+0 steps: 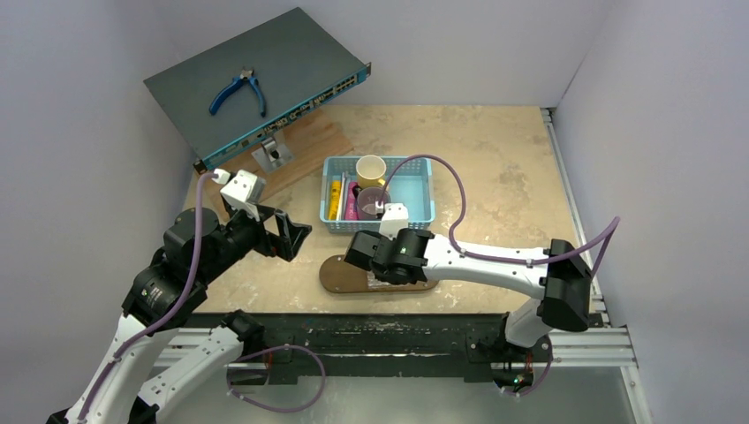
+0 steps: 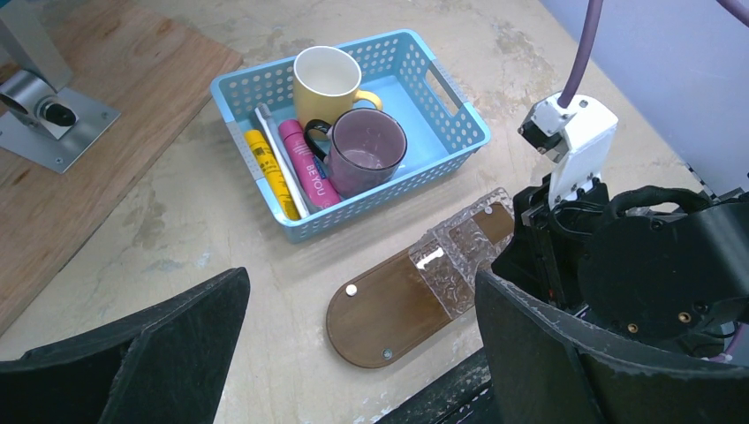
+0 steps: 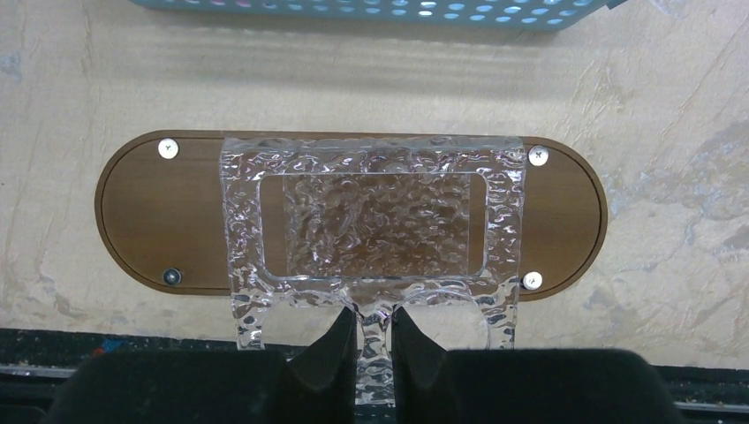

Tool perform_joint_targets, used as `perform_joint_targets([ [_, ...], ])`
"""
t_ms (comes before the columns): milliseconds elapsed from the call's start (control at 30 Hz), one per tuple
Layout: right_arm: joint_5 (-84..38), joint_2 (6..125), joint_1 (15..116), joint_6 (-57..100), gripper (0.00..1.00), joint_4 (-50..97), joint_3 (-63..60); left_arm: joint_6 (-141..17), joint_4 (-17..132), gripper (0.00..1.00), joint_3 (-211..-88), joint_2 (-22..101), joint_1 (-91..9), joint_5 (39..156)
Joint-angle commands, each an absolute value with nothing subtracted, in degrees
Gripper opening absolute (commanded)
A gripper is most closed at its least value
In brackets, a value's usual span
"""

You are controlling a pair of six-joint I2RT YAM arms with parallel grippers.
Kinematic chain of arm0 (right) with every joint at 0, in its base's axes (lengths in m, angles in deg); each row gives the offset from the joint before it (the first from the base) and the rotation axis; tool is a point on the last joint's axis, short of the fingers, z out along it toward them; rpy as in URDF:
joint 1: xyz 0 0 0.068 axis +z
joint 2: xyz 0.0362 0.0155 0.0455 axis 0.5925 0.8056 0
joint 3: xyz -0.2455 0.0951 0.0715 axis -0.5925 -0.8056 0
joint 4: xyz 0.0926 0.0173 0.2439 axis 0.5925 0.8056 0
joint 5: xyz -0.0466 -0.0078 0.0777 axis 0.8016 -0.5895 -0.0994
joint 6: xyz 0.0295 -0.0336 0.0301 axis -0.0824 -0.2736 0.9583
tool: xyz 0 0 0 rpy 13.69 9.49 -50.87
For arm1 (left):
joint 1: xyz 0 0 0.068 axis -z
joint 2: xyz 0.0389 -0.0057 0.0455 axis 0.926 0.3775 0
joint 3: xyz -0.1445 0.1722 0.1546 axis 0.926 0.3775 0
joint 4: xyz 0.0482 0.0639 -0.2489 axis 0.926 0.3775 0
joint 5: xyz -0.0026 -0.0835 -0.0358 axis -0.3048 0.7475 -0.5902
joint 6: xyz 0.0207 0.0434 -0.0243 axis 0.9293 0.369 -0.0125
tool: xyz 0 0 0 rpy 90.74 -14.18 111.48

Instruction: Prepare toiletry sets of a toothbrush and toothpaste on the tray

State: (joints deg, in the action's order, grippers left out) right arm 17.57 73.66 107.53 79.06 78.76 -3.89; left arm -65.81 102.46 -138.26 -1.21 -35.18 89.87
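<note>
The dark-brown oval tray (image 3: 155, 216) lies near the table's front edge (image 1: 340, 276) (image 2: 389, 309). A clear rippled plastic holder (image 3: 371, 212) (image 2: 455, 261) rests across its middle. My right gripper (image 3: 374, 314) is shut on the holder's near centre tab, directly over the tray (image 1: 380, 258). My left gripper (image 1: 296, 238) (image 2: 360, 291) hangs open and holds nothing, to the left of the tray. In the blue basket (image 2: 389, 199) lie a white toothbrush (image 2: 281, 159), a yellow toothpaste (image 2: 269, 172) and a pink toothpaste (image 2: 307, 166).
The basket (image 1: 422, 190) also holds a yellow mug (image 2: 327, 79) and a purple cup (image 2: 366, 150). At the back left sit a grey network switch (image 1: 256, 79) with blue pliers (image 1: 238, 88) on it, a wooden board (image 1: 305, 146) and a metal stand (image 1: 272, 155).
</note>
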Motion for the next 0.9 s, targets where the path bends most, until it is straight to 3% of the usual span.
perform_joint_targets([
  [0,17.81,73.89,107.70,80.11,0.00,76.56,-3.00,-65.56,101.83,0.98,-138.36,-1.21,-35.13,89.29],
  [867,16.71,76.65,107.57,78.58,0.01,73.72,-4.61,-65.47,101.95,0.98,-138.37,-0.71,-35.17,89.29],
])
